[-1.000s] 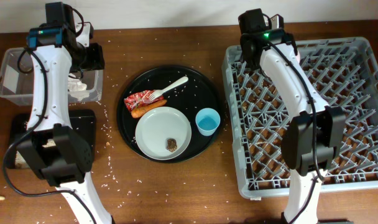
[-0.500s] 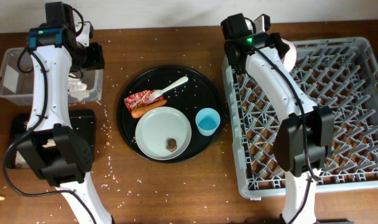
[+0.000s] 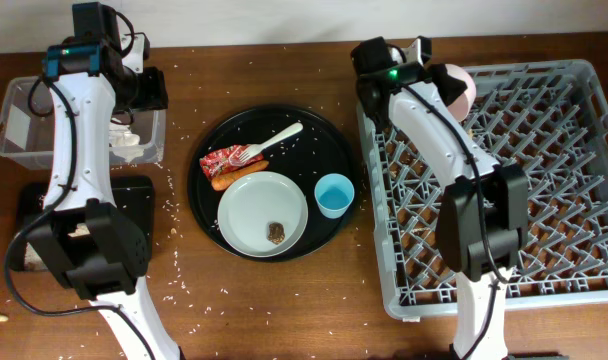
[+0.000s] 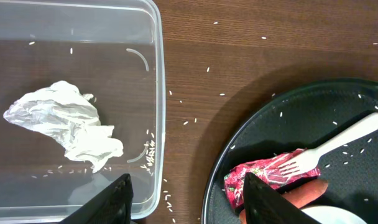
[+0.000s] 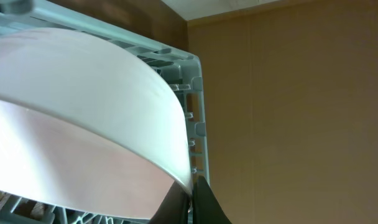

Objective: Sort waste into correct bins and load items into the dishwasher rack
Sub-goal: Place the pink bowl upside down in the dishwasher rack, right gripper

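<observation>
Left tool (image 4: 189, 200) is spread and empty. Its two dark fingertips (image 4: 112, 199) sit at the bottom edge of the left wrist view, over the right wall of the clear tub (image 4: 156, 74) and the round black tray beside it. The crumpled white napkin (image 4: 64, 124) lies inside the tub, left of frame. Pale grains (image 4: 148, 152) are scattered in the tub, on the tabletop and on the round black tray (image 4: 239, 143).

Overhead: the left tool (image 3: 144, 92) is at upper left, above the tub's right end. The flat black tray (image 3: 139, 195) is below the tub, mostly hidden by the arm.

On the round tray at centre frame:
- The white fork (image 3: 269, 143) has its tines resting on the red wrapper (image 3: 222, 158).
- The orange stick (image 3: 239, 175) is just below the wrapper, touching the grey plate (image 3: 254, 205).
- A small brown lump (image 3: 275, 232) is on the plate.
- The light-blue cup (image 3: 334, 194) stands upright on the tray, right of the plate.

Right tool (image 3: 440, 78) is pinching the rim of the cream bowl (image 3: 459, 90), held tilted over the upper-left corner of the dishwasher rack (image 3: 544, 200). In the right wrist view the bowl (image 5: 83, 106) fills the left half of the frame, the rack corner (image 5: 192, 81) is behind it, and the tool (image 5: 192, 200) is closed on the rim at the bottom. Cannot tell if the bowl touches the rack.
</observation>
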